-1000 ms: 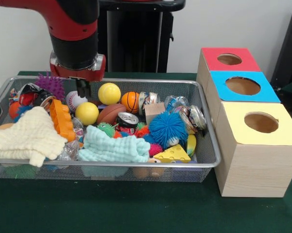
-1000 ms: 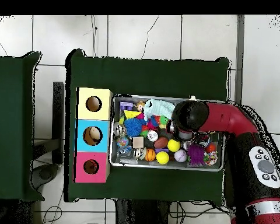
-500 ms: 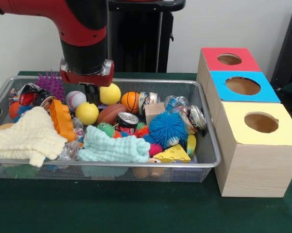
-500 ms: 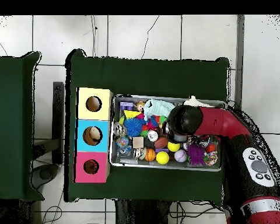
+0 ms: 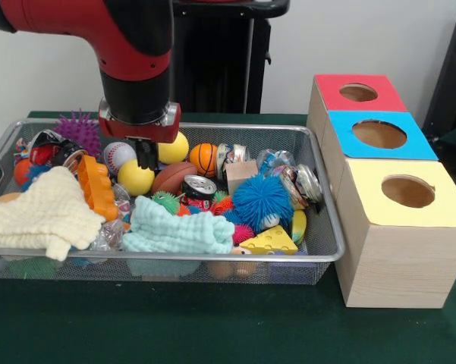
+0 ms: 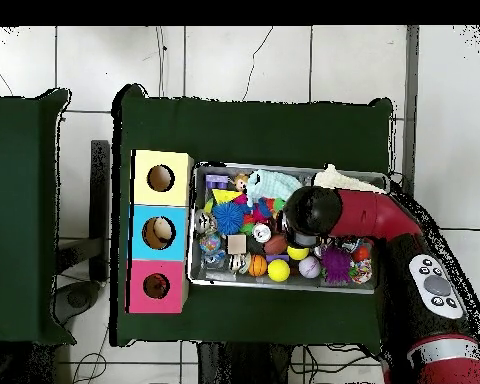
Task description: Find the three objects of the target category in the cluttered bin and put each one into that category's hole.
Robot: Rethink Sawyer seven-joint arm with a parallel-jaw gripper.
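Fingertips (image 5: 146, 158) of the gripper (image 5: 146, 165) are showing as one dark block under the red and black arm (image 5: 129, 53); whether they are open or closed cannot be told. They are hanging just above the nearer yellow ball (image 5: 135, 179), inside the wire bin (image 5: 174, 259), and whether they touch it is unclear.

Contents, near to far, front view:
- Green table (image 5: 212, 326) is carrying the bin and, at the right, three boxes in a row.
- Along the near wall: a cream cloth (image 5: 42, 216) is lying at the left, a mint cloth (image 5: 171, 231) in the middle and a yellow cheese wedge (image 5: 267, 241) at the right.
- The yellow box (image 5: 402, 235) is standing nearest, with its round hole (image 5: 407, 191) facing up.
- Mid-bin: an orange toy (image 5: 96, 186) is lying beside the nearer yellow ball, with a brown football (image 5: 173, 177), a drinks can (image 5: 199, 186) and a blue fuzzy ball (image 5: 262, 201) to the right.
- Behind these: a baseball (image 5: 117, 155) is sitting left of the gripper, with a second yellow ball (image 5: 174, 148) and a small basketball (image 5: 203, 159) to its right.
- A purple spiky ball (image 5: 80, 130) is resting at the far left corner.
- The blue box (image 5: 341, 163) and the red box (image 5: 322, 95) are standing farther back, each with a hole on top.

Overhead view: the arm is covering the right part of the bin and hiding the gripper.

Which category is the target cannot be told.
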